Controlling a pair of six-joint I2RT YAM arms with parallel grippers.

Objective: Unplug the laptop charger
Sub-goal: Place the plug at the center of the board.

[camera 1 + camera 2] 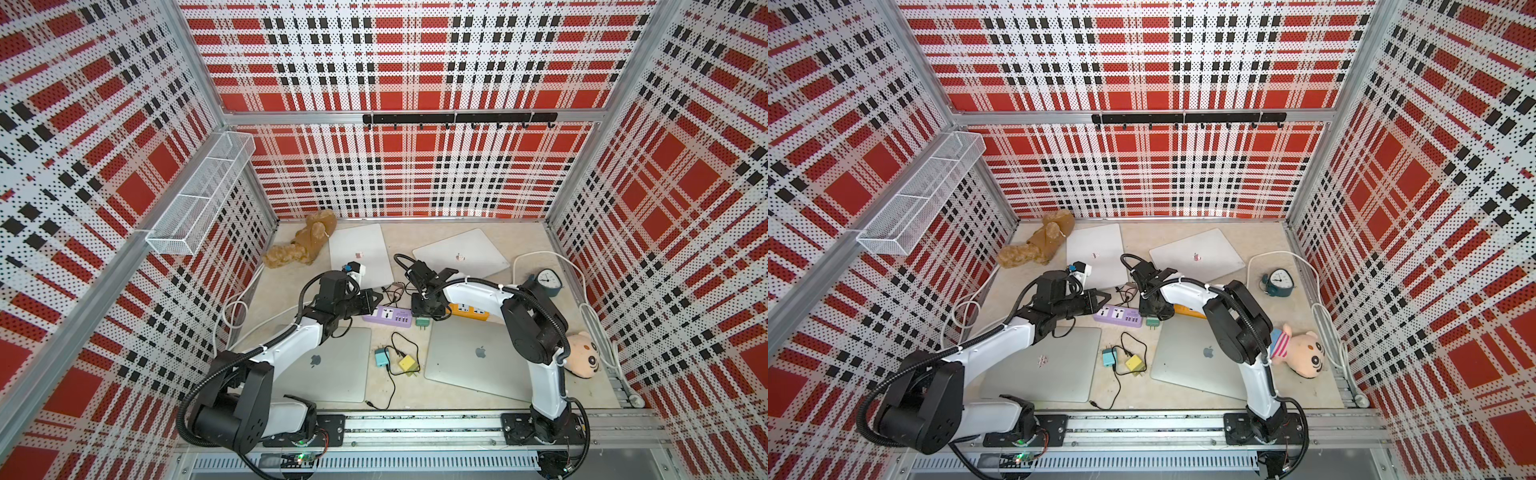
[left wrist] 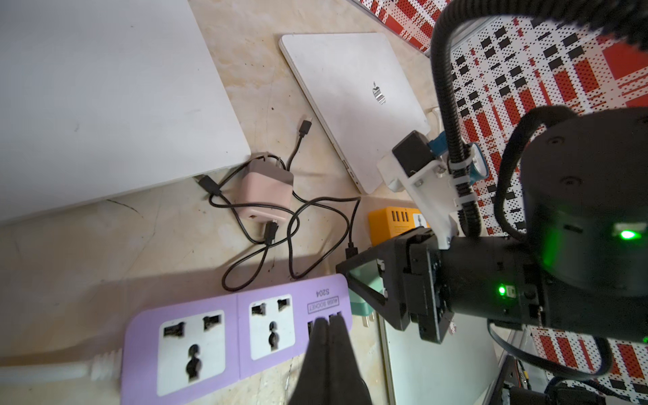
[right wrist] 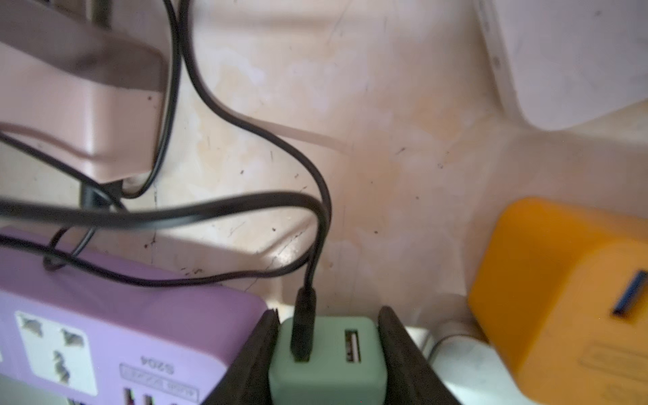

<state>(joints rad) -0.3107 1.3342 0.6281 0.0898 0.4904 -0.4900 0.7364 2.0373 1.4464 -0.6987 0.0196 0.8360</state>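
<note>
Progress check: pretty sure the unplugging itself is basically done. Right gripper point(image 3: 329, 317) is clamped on the green charger point(image 3: 328, 368), one finger on each side. In a top view the charger's prongs point(image 1: 423, 329) are bare, sticking out just past the end of the purple power strip point(image 2: 238, 333). Both sockets on that strip look empty from the left wrist view. Left gripper point(image 2: 328, 324) is squeezed fully closed with nothing in it, tips held up in the air near the strip.

What's left, as I read it: set the charger down somewhere and let go. The black cable point(image 3: 245, 203) is plugged into the charger's USB port, so it'll drag along.

Stuff I can't make out: whether the charger rests on the table or hangs slightly above it. Where that cable ends is a mess too. It tangles around the pink charger point(image 2: 264, 189) near the white laptop point(image 2: 105, 105), and I can't tell which plug belongs to which. The right arm also covers part of the orange power strip point(image 1: 467, 311) in both top views.
</note>
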